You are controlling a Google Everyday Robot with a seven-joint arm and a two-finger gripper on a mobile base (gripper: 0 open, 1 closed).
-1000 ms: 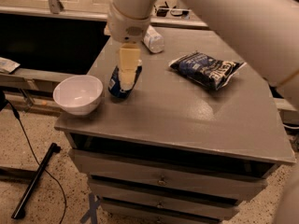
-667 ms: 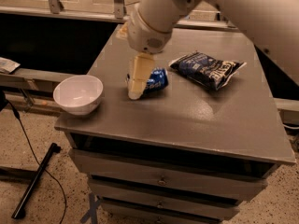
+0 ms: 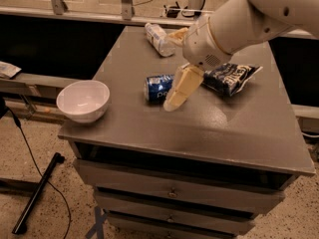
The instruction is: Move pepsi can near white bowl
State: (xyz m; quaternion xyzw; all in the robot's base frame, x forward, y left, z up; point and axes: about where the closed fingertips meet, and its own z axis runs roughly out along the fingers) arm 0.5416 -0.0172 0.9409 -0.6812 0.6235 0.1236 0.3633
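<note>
Pepsi can lying down, gripper right beside it

The can lies on its side in the middle of the grey table. The white bowl sits well apart from it, by the left front corner. The gripper hangs at the can's right end, maybe touching it. I cannot tell if it is gripping the can or not. I think a can lying flat may roll, and it needs to go closer to the bowl.

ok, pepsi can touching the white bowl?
Apart. Camera view shows bare tabletop between pepsi can and white bowl; the gripper hangs beside the can.
</note>
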